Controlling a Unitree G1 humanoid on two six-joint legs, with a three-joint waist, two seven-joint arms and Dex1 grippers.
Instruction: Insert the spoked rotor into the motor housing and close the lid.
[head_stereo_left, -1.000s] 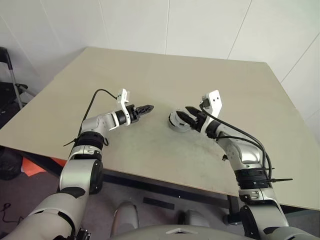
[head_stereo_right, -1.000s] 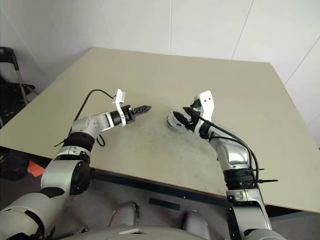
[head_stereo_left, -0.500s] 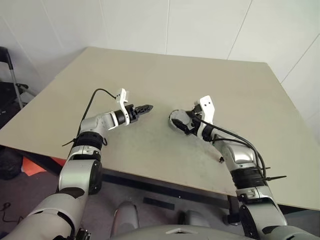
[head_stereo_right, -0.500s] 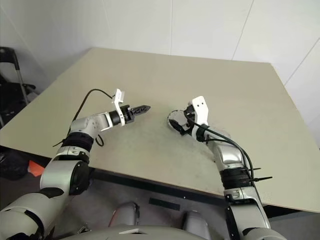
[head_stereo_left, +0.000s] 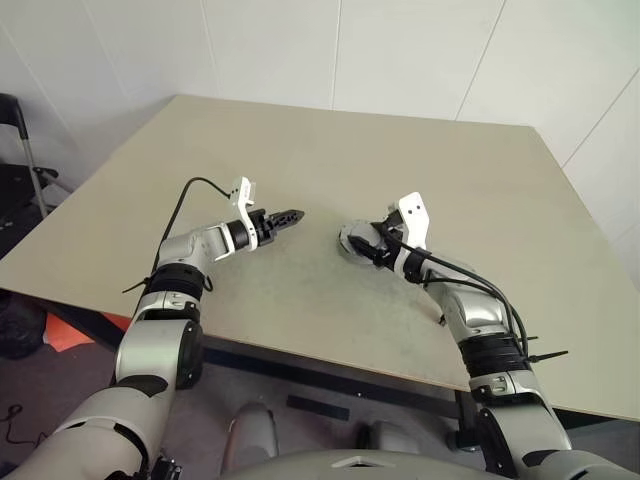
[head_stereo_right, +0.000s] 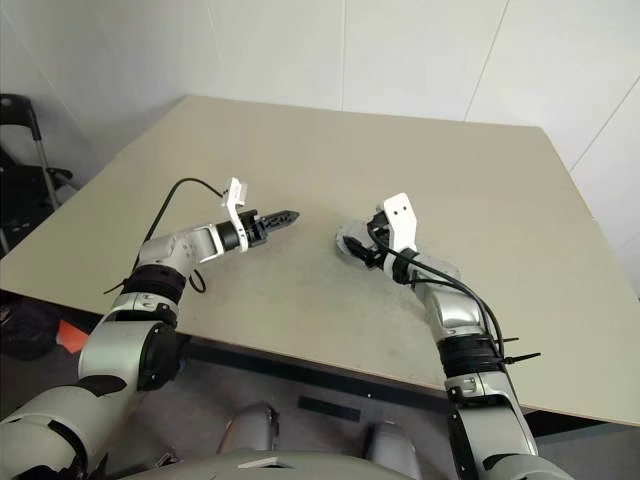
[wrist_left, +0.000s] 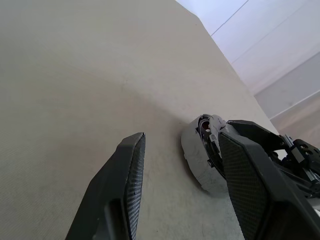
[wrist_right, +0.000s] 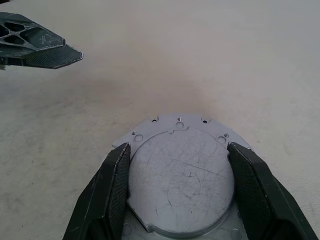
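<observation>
Here right claw (wrist_right: 180, 195) partly hides lid (wrist_right: 182, 175).

The lid (wrist_right: 181, 172) runs off the right wrist view's edge on its near side, between the right gripper's (wrist_right: 181, 187) fingers (wrist_right: 114, 190), so its whole outline cannot be seen. It covers the housing (wrist_left: 196, 162), hiding the windings and any rotor within. In the left wrist view the left gripper's (wrist_left: 182, 187) finger (wrist_left: 255, 185) blocks much of the housing, and the dark parts at its top are probably the right gripper's, though too crowded to sort out. From the head views the housing (head_stereo_left: 352, 243) is too small to tell detail.
</observation>
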